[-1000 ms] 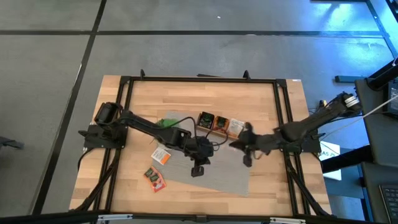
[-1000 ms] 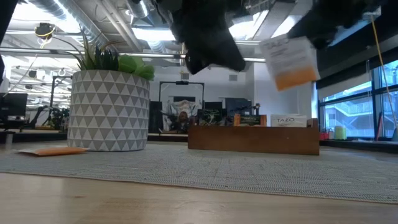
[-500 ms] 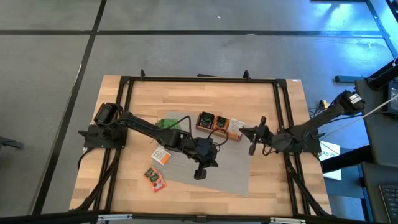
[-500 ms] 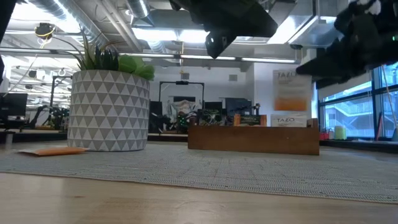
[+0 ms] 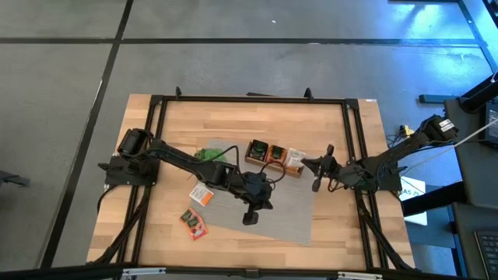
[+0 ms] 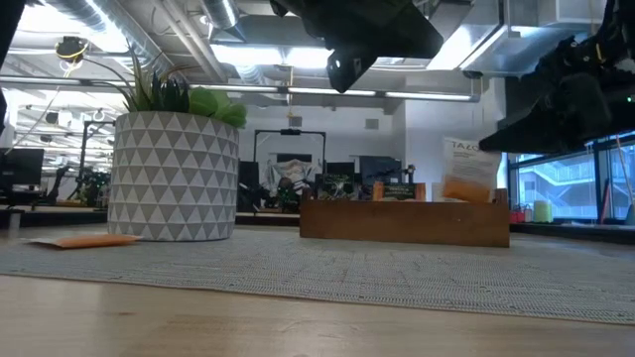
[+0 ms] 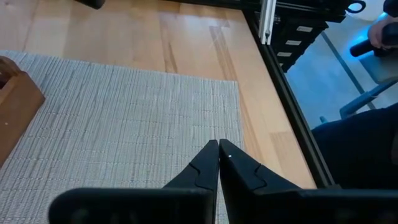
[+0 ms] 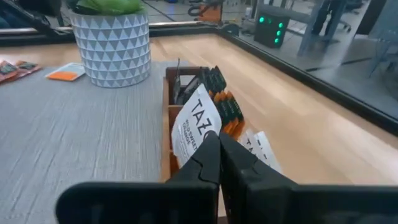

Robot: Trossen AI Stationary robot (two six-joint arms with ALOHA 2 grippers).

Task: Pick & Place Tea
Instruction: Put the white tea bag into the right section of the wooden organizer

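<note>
The right gripper (image 8: 217, 146) is pinching a white-and-orange tea sachet (image 8: 194, 122) between closed fingers, holding it tilted just above the wooden box (image 6: 405, 221) at its right-hand end, where more white sachets (image 8: 260, 149) are standing. In the low view the held sachet (image 6: 466, 171) is hanging over that end compartment. The left gripper (image 7: 219, 151) is hovering empty over the grey mat (image 5: 280, 214), its fingers pressed together, well apart from the box. Loose sachets (image 5: 194, 222) are lying on the counter (image 5: 327, 124) near the mat's left edge, another (image 5: 201, 194) just beside the potted plant (image 6: 174, 164).
</note>
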